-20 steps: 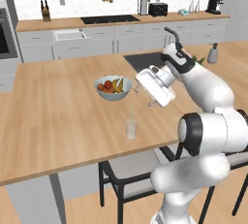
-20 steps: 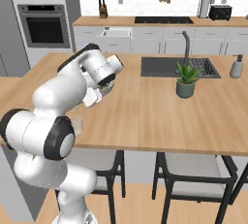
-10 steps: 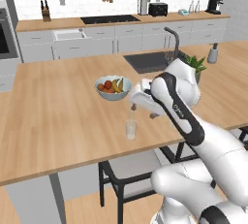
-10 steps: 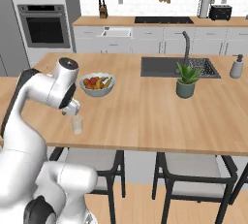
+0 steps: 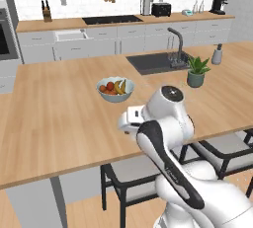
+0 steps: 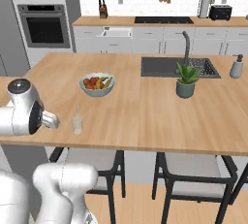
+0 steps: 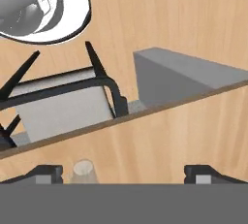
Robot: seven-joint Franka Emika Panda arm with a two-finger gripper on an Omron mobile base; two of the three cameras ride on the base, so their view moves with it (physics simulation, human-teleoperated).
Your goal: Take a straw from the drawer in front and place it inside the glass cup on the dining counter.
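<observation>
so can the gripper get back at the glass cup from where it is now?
Probably yes. The gripper hangs open beside the glass cup, which stands near the dining counter edge with bare wood around it; the fruit bowl sits well behind.

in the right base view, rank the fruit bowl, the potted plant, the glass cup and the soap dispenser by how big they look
1. White fruit bowl.
2. Green potted plant in grey pot, close behind.
3. Grey soap dispenser.
4. Small clear glass cup.
The dispenser sits farther back, so its rank over the cup is unsure.
</observation>
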